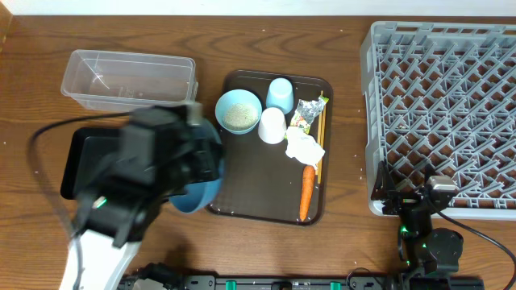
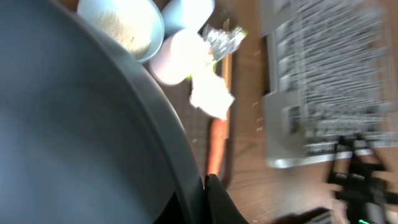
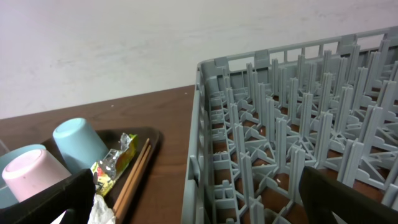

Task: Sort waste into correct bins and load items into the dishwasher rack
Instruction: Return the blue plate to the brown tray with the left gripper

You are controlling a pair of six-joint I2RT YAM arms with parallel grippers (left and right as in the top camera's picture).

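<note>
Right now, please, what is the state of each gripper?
Left gripper: closed on the rim of the blue dish.
Right gripper: open, holding nothing.

Wooden table (image 1: 348, 121): tub (image 1: 129, 78), brown tray (image 1: 266, 179), rack (image 1: 443, 105)

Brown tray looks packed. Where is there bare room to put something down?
Bare wood lies between the brown tray and the rack, and along the table edge in front of the tray. The tray's near-left part, between blue dish and carrot, is bare. Crowded: its far half, with bowl, light-blue cup, white cup, wrapper, napkin.
</note>
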